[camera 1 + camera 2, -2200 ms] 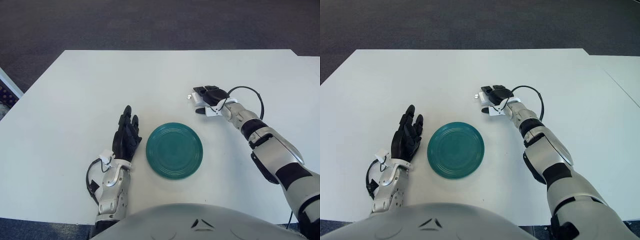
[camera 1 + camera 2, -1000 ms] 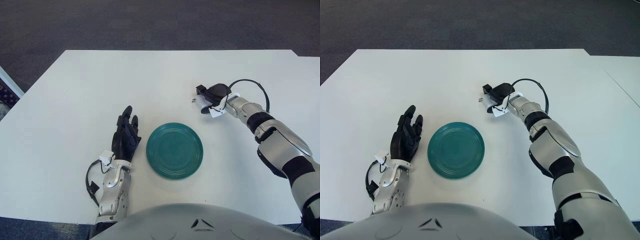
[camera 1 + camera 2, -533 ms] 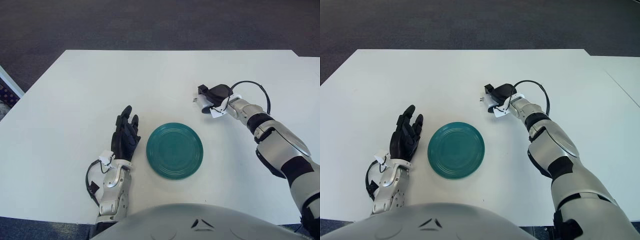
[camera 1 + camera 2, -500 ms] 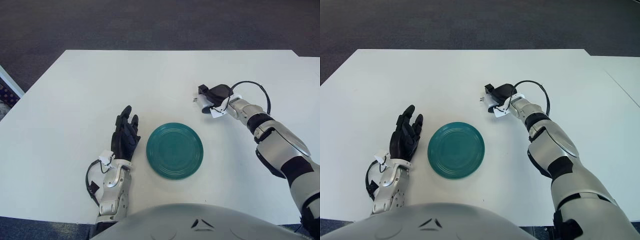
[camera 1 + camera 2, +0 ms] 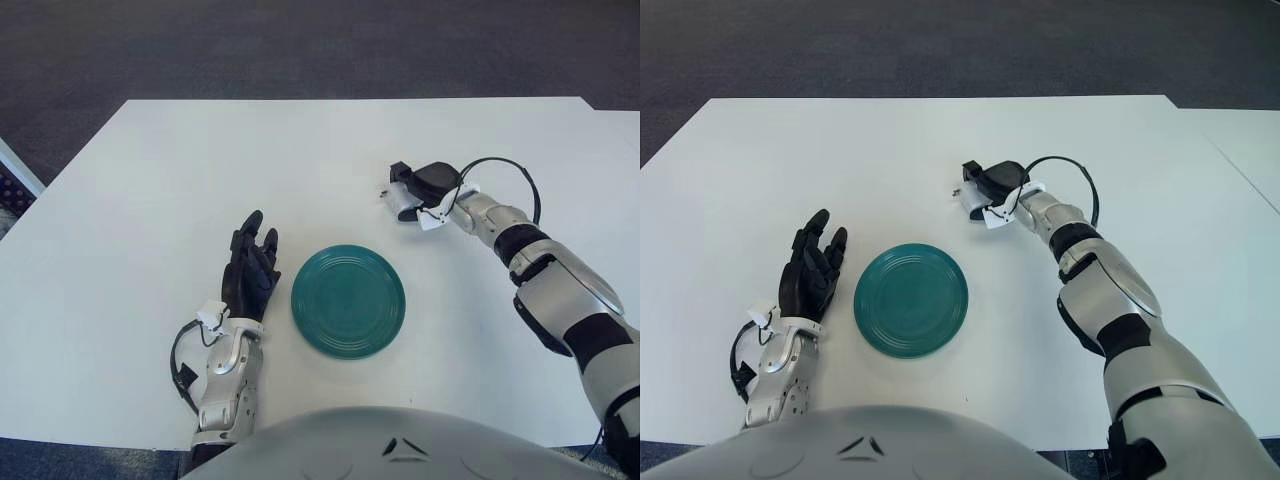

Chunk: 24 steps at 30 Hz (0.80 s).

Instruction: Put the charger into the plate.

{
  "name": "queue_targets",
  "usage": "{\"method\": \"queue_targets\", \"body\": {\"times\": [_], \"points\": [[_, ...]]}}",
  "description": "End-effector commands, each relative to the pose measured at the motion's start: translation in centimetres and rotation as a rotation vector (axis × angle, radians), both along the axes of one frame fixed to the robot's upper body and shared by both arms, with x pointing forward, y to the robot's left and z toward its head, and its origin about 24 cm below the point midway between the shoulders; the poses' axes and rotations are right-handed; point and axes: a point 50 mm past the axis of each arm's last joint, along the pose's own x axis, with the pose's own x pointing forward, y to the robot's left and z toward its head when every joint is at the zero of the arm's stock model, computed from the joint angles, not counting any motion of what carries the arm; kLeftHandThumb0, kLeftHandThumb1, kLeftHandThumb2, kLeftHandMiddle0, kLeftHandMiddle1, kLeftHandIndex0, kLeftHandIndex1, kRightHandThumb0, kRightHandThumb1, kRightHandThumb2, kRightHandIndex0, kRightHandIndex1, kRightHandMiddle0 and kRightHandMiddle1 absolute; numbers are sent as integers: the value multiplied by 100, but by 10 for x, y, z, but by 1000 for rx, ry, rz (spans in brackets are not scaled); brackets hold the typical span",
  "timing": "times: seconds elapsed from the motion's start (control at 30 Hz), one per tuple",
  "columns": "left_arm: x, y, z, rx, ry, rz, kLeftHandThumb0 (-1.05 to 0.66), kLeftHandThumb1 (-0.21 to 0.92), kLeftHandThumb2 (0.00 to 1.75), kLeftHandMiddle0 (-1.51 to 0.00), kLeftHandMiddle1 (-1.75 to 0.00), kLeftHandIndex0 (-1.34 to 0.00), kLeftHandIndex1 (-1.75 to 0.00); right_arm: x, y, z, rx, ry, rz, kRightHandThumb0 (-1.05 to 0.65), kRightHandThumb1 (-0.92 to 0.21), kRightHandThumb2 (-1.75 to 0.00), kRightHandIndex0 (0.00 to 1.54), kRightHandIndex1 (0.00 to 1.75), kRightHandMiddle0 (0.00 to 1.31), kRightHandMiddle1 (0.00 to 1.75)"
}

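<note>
A round teal plate [image 5: 348, 302] lies on the white table [image 5: 200, 160] in front of me. My right hand [image 5: 420, 189] is beyond the plate, to its upper right, with black fingers curled on a small white charger [image 5: 403, 202] whose metal prongs point left. The charger is lifted a little off the table, held apart from the plate. My left hand [image 5: 251, 270] shows just left of the plate, fingers extended and holding nothing.
A black cable [image 5: 510, 175] loops off my right wrist. The table's far edge meets dark carpet [image 5: 300, 50]; another pale surface shows at the right edge [image 5: 1250, 140].
My right hand closed on the charger and raised it, then shifted slightly left and up. The left hand and the plate stayed where they were.
</note>
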Motion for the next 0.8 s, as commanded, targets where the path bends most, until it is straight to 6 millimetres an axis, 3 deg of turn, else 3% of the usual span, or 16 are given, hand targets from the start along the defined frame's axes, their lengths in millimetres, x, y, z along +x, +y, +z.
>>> {"method": "queue_targets", "body": {"times": [0.0,0.2,0.3,0.53,0.77], "points": [[3,-5,4,-38,-19,9,-105,92,86,-40,-5,-1,-66,1,9,32,87,-106,89,-76,-92,-98,88,175,68,168],[3,-2,4,-35,-13,5,-105,92,86,-40,-5,-1,-67,-21,16,49,139,-142,234,-82,-92,-104,80,175,61,158],[3,-1,4,-25,-13,5,-105,92,86,-41,-5,-1,-67,-36,25,49,132,-135,293,-84,-92,-105,80,175,61,164],[3,1,5,-6,-15,14,-105,92,86,-41,-4,-1,-67,-47,38,48,70,-126,382,-88,-92,-102,93,175,83,174],[3,1,6,9,-19,33,-100,92,86,-42,-4,-2,-69,-67,52,41,6,-91,484,-75,-92,-88,96,175,87,175]]}}
